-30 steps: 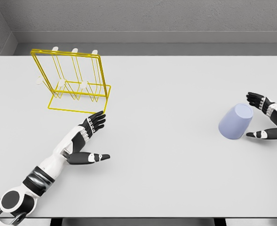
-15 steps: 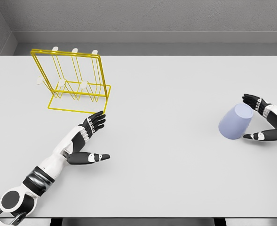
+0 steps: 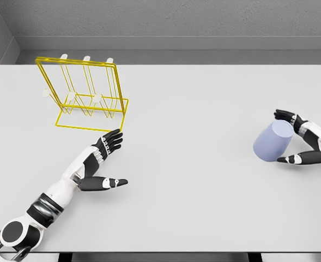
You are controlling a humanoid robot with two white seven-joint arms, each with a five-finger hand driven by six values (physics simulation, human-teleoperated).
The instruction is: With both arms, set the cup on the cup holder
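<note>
Two robot hands show above the pale grey tabletop [image 3: 193,180], one toward each side edge. The right robot hand [image 3: 297,140] comes in from the right edge with its fingers [image 3: 284,115] spread wide around the cup [image 3: 272,141]: the upper fingers reach along the cup's far side and the thumb stretches toward its near side. The fingers look very close to the cup or barely touching it, but they are not closed on it, and contact cannot be told for certain. The cup is pale lilac and stands upside down on the tabletop near the right edge, its flat round end facing up.

The left robot hand [image 3: 104,162] lies toward the near left corner, its white arm rising from that corner. Its fingers are relaxed and spread, the thumb pointing to the right, and it holds nothing.

The cup holder [image 3: 86,95], a yellow wire rack with white-tipped pegs, stands upright near the far left corner, just beyond the left fingertips and well apart from the cup.
</note>
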